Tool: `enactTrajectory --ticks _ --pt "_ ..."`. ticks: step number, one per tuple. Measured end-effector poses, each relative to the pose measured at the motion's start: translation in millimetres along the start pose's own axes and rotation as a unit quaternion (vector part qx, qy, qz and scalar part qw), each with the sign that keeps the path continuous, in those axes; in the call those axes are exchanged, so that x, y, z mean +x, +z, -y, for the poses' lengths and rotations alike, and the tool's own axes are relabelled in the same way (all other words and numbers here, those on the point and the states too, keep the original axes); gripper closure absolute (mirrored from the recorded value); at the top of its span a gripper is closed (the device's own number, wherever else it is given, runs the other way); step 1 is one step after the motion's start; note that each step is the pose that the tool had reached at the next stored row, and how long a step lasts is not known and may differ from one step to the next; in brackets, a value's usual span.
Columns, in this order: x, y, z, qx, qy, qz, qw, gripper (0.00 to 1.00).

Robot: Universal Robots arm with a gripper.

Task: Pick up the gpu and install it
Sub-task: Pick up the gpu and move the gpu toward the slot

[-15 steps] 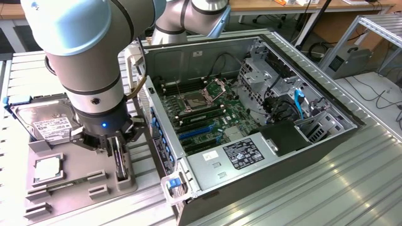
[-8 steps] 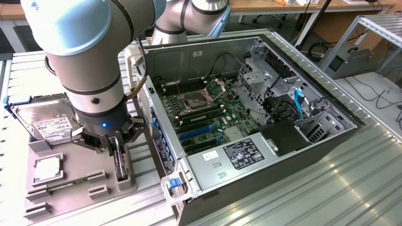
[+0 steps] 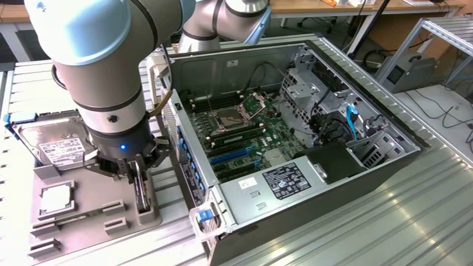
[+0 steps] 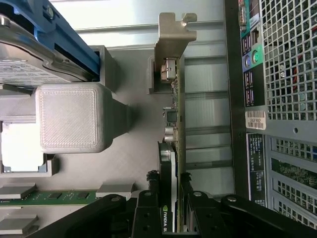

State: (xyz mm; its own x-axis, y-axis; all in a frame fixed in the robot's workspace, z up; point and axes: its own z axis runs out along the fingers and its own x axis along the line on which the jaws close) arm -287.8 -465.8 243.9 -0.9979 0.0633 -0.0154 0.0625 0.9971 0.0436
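the black two-fingered gripper (image 3: 137,173) is held pointing straight down, and its fingers (image 4: 150,206) are closed on the two flat faces of the gpu (image 4: 172,116), a thin dark card with a silvery metal bracket and an nvidia label, which is clasped between them. the gpu is stood on its long edge directly beneath the hand, seated in a narrow slot of the grey printed plastic tray (image 3: 88,191); it appears to be kept upright this way so that both faces are offered to the fingers. it is judged not yet lifted, since its lower edge is seen inside the slot. just beside the hand, on the same tray, a small square silver chip (image 3: 55,199) is laid flat in its own recess, and a boxy silver hard drive (image 3: 55,145) with a white label and blue frame is propped a little further off. on the hand's other side, close by, the open dark metal computer case (image 3: 347,183) is laid on its side with the green motherboard (image 3: 247,133) exposed, so the slots can be reached from above.
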Motion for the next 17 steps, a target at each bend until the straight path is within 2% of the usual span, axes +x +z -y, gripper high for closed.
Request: enactTrajectory --ticks 8,17 --pt "0.0 -0.1 0.0 -0.0001 -0.001 0.0 1.0 0.73" --pt "-0.1 -7.6 -0.3 0.0 -0.001 -0.0001 1.0 0.73"
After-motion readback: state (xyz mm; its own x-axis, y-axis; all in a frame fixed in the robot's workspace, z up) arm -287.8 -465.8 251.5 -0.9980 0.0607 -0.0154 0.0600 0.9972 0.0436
